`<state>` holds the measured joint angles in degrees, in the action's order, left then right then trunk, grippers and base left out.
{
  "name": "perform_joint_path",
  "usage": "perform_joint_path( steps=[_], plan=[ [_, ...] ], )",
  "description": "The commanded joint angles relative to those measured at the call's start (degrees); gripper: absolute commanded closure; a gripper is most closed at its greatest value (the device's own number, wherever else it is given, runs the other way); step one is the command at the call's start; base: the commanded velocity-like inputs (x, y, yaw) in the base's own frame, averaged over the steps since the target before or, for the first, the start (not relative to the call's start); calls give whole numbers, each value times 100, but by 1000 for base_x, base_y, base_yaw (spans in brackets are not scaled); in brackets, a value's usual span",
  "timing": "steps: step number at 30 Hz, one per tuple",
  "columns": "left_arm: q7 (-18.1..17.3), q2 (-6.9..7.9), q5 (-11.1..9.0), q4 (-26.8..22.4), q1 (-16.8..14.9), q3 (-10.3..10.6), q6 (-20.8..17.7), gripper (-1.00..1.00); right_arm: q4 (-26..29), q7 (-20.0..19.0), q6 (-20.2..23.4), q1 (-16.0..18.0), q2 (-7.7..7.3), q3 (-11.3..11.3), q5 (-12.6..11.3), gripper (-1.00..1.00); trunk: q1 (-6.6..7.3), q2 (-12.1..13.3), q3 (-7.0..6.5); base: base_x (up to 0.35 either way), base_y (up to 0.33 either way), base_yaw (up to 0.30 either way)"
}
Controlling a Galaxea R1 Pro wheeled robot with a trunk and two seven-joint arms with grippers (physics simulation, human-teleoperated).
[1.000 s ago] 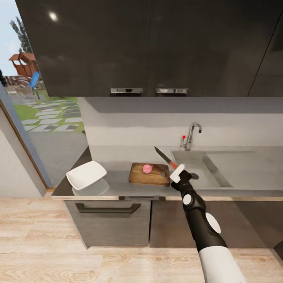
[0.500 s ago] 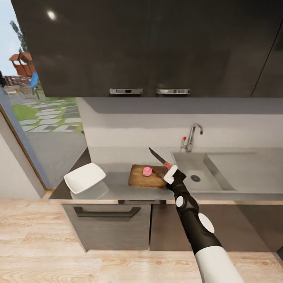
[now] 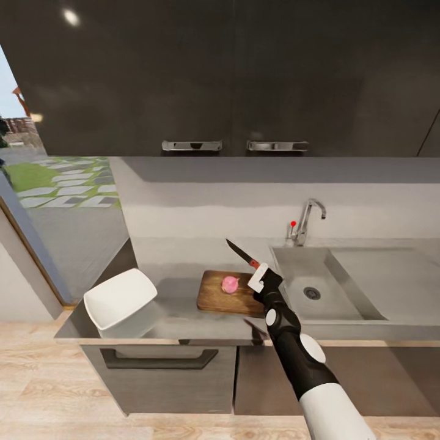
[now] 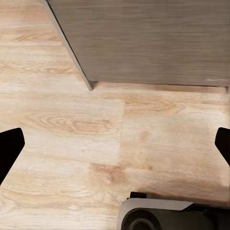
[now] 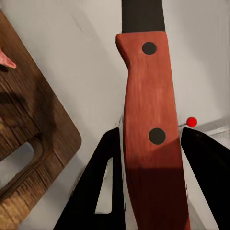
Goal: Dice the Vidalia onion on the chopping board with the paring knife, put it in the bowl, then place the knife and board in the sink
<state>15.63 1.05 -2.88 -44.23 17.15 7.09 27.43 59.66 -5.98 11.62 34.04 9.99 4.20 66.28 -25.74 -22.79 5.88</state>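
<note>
Far left of the head view: glass door with a garden outside, wood floor (image 3: 153,421) along the bottom. Bowl (image 3: 120,297) sits left of centre on the surface (image 3: 177,311), tipped toward the camera near the surface's left end and front edge; bare grey stretch between it and the board. Chopping board (image 3: 223,293) lies flat at centre, just left of the sink (image 3: 305,287), handle slot at its right end. Pink onion (image 3: 230,283) rests on the board, whole. Right claw (image 3: 260,278) hovers over the board's right end, shut on the paring knife (image 3: 241,253); in the right wrist view the red-brown handle (image 5: 151,158) sits between the two dark fingers (image 5: 103,191), blade pointing up-left toward the back wall, above the onion and not touching it. Right of that, sink basin with dark drain (image 3: 311,293), tap (image 3: 305,220) with red knob behind, drainboard running to the right edge. Dark upper cabinets (image 3: 232,73) overhang the whole top, open room under them. Left claw (image 4: 115,148) in the left wrist view hangs over the floor beside a cabinet base, fingertips wide apart, holding nothing.
</note>
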Motion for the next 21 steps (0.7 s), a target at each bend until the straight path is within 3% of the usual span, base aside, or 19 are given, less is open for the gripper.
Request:
perform_joint_path(
  steps=[1,9,14,21],
  plan=[
    [46,9,-31,-7,-1,38,8,-100,-14,-31,37,4,1,22,63,100,-5,-12,11,99,0,0],
    [46,9,-34,-7,-1,38,8,-100,-313,108,188,2,1,101,98,100,-5,-12,11,24,0,0],
    [46,9,-33,13,-1,38,8,-100,-437,166,245,1,1,234,514,100,-5,-12,11,1,0,0],
    [46,9,-28,69,-1,38,8,-100,-456,176,253,2,1,256,620,100,-5,-12,11,-153,0,0]
  ],
)
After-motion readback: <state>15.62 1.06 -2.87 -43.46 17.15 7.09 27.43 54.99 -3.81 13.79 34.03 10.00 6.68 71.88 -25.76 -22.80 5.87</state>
